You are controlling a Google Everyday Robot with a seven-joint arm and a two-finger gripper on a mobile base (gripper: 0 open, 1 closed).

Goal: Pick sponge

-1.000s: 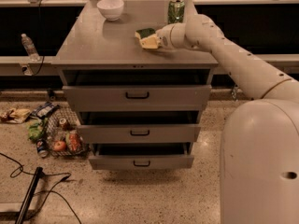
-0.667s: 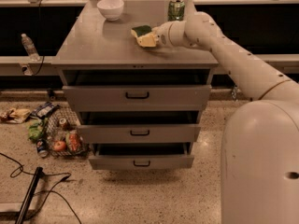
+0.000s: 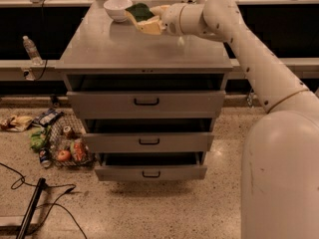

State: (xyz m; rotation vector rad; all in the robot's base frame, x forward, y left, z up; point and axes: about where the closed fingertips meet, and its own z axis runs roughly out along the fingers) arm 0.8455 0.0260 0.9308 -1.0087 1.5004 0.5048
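Observation:
The sponge, dark green, is held in my gripper above the grey cabinet top, just right of the white bowl. The gripper is shut on the sponge, and the sponge hangs clear of the surface. My white arm reaches in from the right across the cabinet top.
The cabinet has three drawers, each pulled slightly open. A plastic bottle stands on a ledge at left. Litter and a basket of items lie on the floor at left. Cables run along the floor.
My gripper has lifted the sponge off the cabinet top and carried it up and back toward the white bowl.

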